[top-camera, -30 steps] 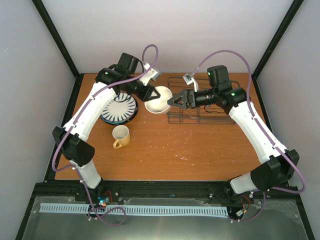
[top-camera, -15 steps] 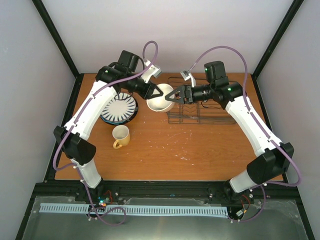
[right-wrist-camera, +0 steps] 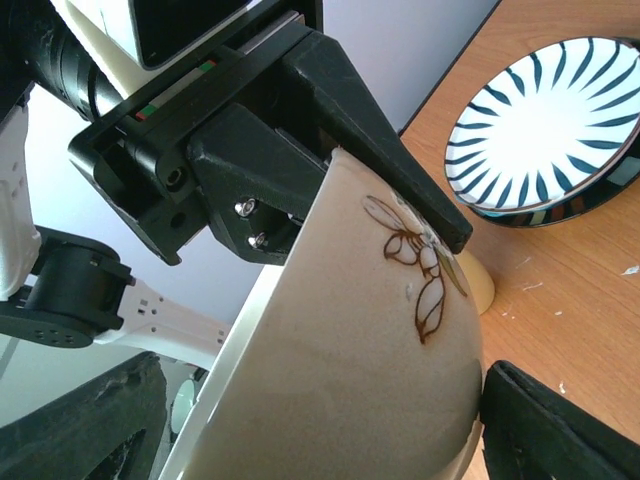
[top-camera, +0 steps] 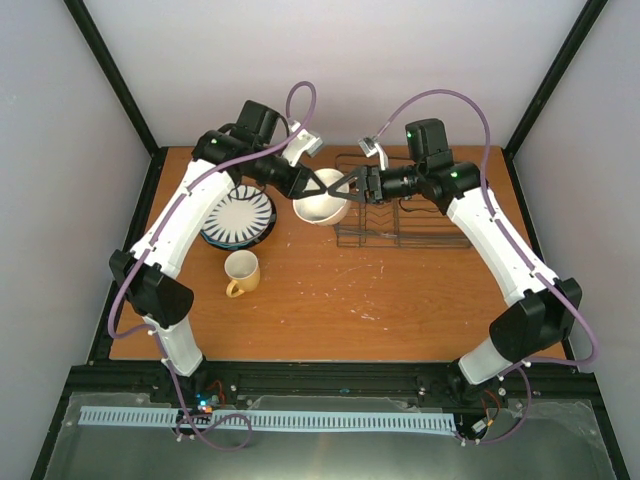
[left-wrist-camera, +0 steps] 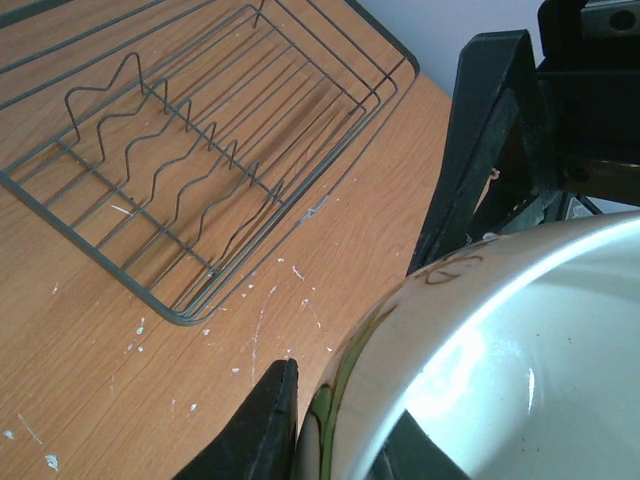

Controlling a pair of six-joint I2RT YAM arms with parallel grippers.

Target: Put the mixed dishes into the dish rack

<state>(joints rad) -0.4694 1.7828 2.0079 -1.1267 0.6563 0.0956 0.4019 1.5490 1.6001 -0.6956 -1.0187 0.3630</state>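
Observation:
The small white bowl (top-camera: 322, 206), with a brown flower drawing, hangs tilted above the table just left of the dish rack (top-camera: 405, 212). My left gripper (top-camera: 316, 186) is shut on the bowl's left rim, one finger outside (left-wrist-camera: 262, 425) and one inside. My right gripper (top-camera: 347, 190) is open, its fingers (right-wrist-camera: 560, 430) straddling the bowl's right side (right-wrist-camera: 350, 370). The striped white plate (top-camera: 238, 216) lies at the left, with a dark rim under it. The pale yellow mug (top-camera: 241, 272) stands in front of it. The orange-yellow plate is hidden.
The wire rack (left-wrist-camera: 200, 170) holds no dishes and sits at the table's back right, its wavy dividers upright. The table's black frame rail (top-camera: 150, 200) runs to the left of the plates. The two arms meet over the bowl.
My right gripper has moved slightly left at the bowl, and its fingers now straddle it. My left gripper has carried the bowl slightly up and toward the rack.

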